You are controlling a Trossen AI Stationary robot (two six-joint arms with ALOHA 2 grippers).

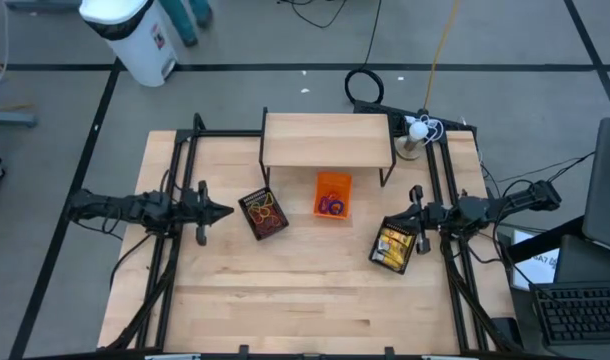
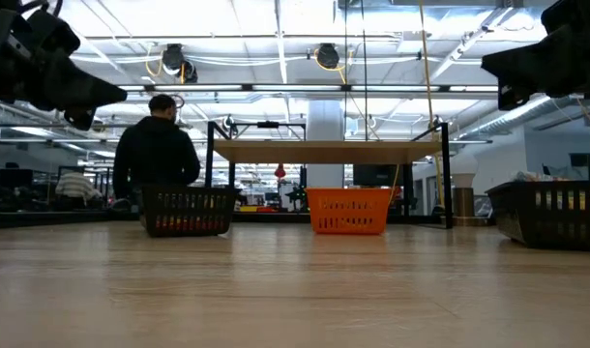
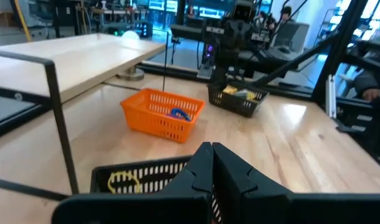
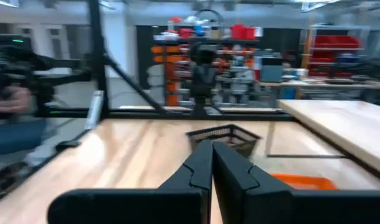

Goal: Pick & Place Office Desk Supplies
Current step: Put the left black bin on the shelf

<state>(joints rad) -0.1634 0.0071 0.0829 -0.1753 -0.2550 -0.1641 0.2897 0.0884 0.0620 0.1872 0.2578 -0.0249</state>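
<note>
Two robot arms hang above a wooden table (image 1: 315, 300), both with fingers pressed together and holding nothing. The left gripper (image 1: 225, 211) sits just beside a black basket (image 1: 264, 213) containing orange-red rubber bands (image 1: 266, 213). The right gripper (image 1: 406, 216) is poised at the edge of a second black basket (image 1: 396, 246) filled with yellow-and-white pieces (image 1: 393, 244). Between them, an orange basket (image 1: 332, 194) holding small blue and purple rings (image 1: 332, 206) sits in front of a low wooden shelf (image 1: 327, 139). A person (image 2: 156, 155) stands beyond the table.
</note>
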